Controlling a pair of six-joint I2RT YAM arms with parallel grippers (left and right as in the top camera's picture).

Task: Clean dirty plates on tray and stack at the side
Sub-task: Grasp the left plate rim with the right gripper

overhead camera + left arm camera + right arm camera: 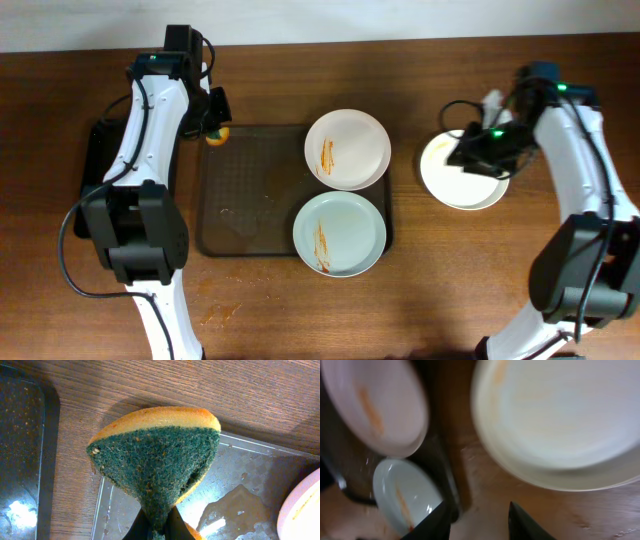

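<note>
Left gripper [156, 532] pinched a green-and-yellow sponge [155, 455] over the far-left corner of the tray [245, 200], well left of the far plate [347, 149] and near plate [339, 233] on the tray's right half. Right gripper [479, 510] hung with fingers spread and nothing between them, just above the third plate [460, 190], which sat on the table [420, 300] right of the tray. Count: three plates, one tray, one sponge, one narrow black tray [95, 160] far left.

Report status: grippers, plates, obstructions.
Left gripper shut on sponge at tray corner. Right gripper open at side plate. Two dirty plates on tray. Nothing blocking.
</note>
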